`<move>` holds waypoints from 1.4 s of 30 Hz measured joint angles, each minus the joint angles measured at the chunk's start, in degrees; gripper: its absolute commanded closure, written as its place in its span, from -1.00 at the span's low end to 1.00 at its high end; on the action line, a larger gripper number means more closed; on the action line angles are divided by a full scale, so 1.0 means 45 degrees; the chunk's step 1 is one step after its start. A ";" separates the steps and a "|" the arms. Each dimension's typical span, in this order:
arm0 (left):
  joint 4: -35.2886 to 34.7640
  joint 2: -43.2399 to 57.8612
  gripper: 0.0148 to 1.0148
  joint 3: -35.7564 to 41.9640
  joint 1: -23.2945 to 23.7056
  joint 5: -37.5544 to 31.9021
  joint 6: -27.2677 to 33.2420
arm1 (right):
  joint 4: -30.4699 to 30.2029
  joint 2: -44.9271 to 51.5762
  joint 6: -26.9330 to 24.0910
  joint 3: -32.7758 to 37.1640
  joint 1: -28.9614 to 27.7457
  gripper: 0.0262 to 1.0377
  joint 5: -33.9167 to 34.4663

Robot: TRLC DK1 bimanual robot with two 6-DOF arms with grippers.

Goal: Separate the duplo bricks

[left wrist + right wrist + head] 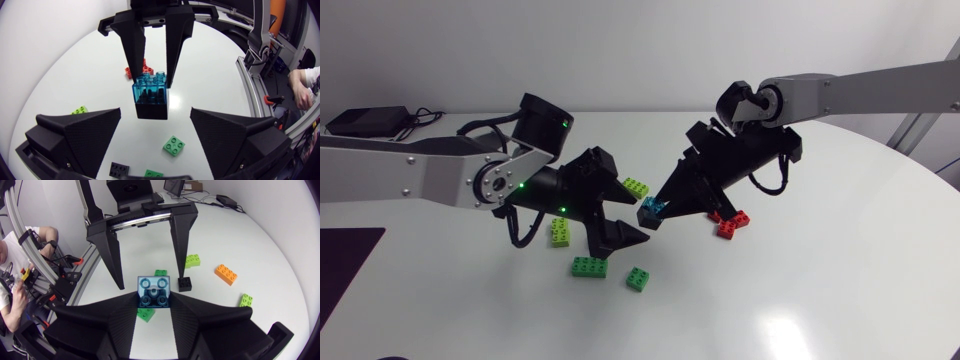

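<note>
Right claw (155, 80) grips the blue-on-black brick stack (151, 97). Left claw (155, 114) stands open either side, untouching (green brick (588, 267) near, red bricks (731, 222) right, on the bench (820, 290)).

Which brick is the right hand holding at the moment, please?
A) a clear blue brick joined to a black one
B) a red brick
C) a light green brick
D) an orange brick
A: the right hand grips the blue brick from both sides, above the table, with the black brick attached to it.
</note>
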 measured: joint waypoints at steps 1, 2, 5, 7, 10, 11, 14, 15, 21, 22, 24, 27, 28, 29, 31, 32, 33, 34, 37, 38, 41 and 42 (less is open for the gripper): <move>0.0000 0.0029 -0.89 0.0024 -0.0005 0.0000 0.0000 | 0.0000 0.0000 -0.0034 -0.0015 0.0000 0.51 -0.0034; 0.0000 0.0058 -0.88 0.0044 -0.0005 0.0010 0.0000 | 0.0000 0.0000 -0.0039 -0.0029 0.0000 0.51 -0.0039; -0.0005 0.0087 -0.85 0.0073 0.0000 0.0291 -0.0005 | 0.0005 0.0000 -0.0044 -0.0136 0.0000 0.52 -0.0073; -0.0005 0.0097 -0.82 0.0092 0.0000 0.0466 -0.0005 | 0.0005 -0.0005 -0.0073 -0.0223 0.0000 0.52 -0.0078; -0.0005 0.0180 -0.79 0.0136 0.0029 0.0573 -0.0010 | 0.0010 -0.0024 -0.0073 -0.0253 0.0000 0.51 -0.0112; 0.0000 0.0228 -0.79 0.0141 0.0039 0.0583 -0.0010 | 0.0010 -0.0044 -0.0073 -0.0262 0.0000 0.52 -0.0165; -0.0044 0.0311 -0.76 0.0141 0.0092 0.0670 -0.0010 | 0.0010 -0.0146 -0.0073 -0.0359 0.0000 0.52 -0.0228; -0.0044 0.0330 -0.75 0.0141 0.0112 0.0675 -0.0010 | 0.0010 -0.0189 -0.0073 -0.0379 0.0000 0.52 -0.0267; -0.0049 0.0335 -0.68 0.0151 0.0233 0.0918 -0.0015 | 0.0024 -0.0466 -0.0073 -0.0457 0.0000 0.52 -0.0272; -0.0049 0.0335 -0.68 0.0151 0.0243 0.0942 -0.0015 | 0.0024 -0.0515 -0.0073 -0.0481 0.0000 0.52 -0.0277; -0.0049 0.0335 -0.68 0.0151 0.0291 0.0962 -0.0015 | 0.0029 -0.0568 -0.0073 -0.0539 0.0000 0.52 -0.0272; -0.0049 0.0335 -0.67 0.0151 0.0291 0.1010 -0.0015 | 0.0053 -0.0568 -0.0073 -0.0578 0.0005 0.52 -0.0272; -0.0049 0.0335 -0.67 0.0151 0.0291 0.1078 -0.0024 | 0.0058 -0.0568 -0.0073 -0.0593 0.0005 0.52 -0.0272; -0.0049 0.0335 -0.67 0.0151 0.0291 0.1161 -0.0029 | 0.0073 -0.0568 -0.0073 -0.0622 0.0005 0.52 -0.0277; -0.0049 0.0335 -0.67 0.0151 0.0291 0.1239 -0.0073 | 0.0102 -0.0568 -0.0073 -0.0656 0.0015 0.52 -0.0311; -0.0049 0.0335 -0.65 0.0151 0.0291 0.1234 -0.0073 | 0.0102 -0.0568 -0.0073 -0.0670 0.0015 0.52 -0.0311; -0.0053 0.0335 -0.61 0.0151 0.0291 0.1239 -0.0078 | 0.0102 -0.0573 -0.0073 -0.0680 0.0015 0.52 -0.0316; -0.0049 0.0335 -0.59 0.0151 0.0291 0.1239 -0.0107 | 0.0107 -0.0583 -0.0073 -0.0695 0.0029 0.52 -0.0316; -0.0049 0.0335 -0.50 0.0151 0.0291 0.1287 -0.0107 | 0.0170 -0.0627 -0.0058 -0.0767 0.0097 0.52 -0.0316; -0.0049 0.0335 -0.50 0.0151 0.0291 0.1287 -0.0112 | 0.0301 -0.0646 -0.0019 -0.0811 0.0131 0.52 -0.0316; -0.0049 0.0335 -0.38 0.0151 0.0287 0.1292 -0.0112 | 0.0379 -0.0690 -0.0015 -0.0845 0.0194 0.52 -0.0316; -0.0049 0.0335 -0.33 0.0151 0.0287 0.1297 -0.0112 | 0.0408 -0.0729 0.0034 -0.0869 0.0209 0.52 -0.0316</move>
